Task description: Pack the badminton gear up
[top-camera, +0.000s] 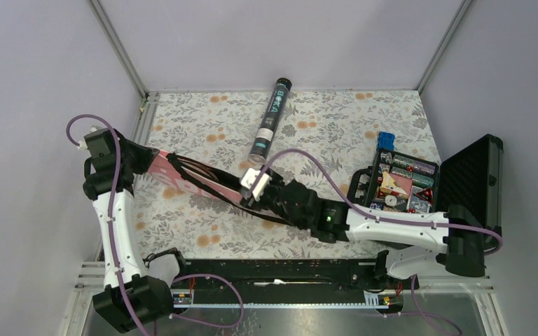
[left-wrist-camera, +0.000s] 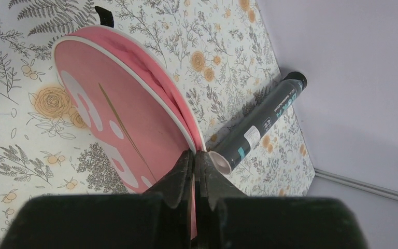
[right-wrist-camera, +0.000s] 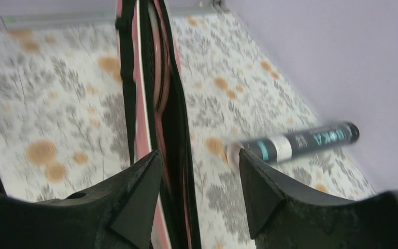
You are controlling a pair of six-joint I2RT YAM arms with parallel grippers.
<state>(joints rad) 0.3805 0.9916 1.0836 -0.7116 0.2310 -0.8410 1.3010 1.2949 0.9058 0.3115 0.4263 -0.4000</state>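
Gripping pink bag point(left-wrist-camera: 115, 115) by its rim w/ L gripper point(left-wrist-camera: 193, 155), fingers pinched tight on the edge, bag stretched across mid table point(top-camera: 336, 120) btw both arms. Straddling bag's strap end w/ R gripper point(right-wrist-camera: 199, 155), fingers spread wide, not closed on it. Black tube point(top-camera: 270, 120) flat on table behind bag, near end close to it.

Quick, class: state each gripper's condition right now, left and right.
Left gripper: shut on the rim of the long pink fabric bag.
Right gripper: open, straddling that bag's edge.
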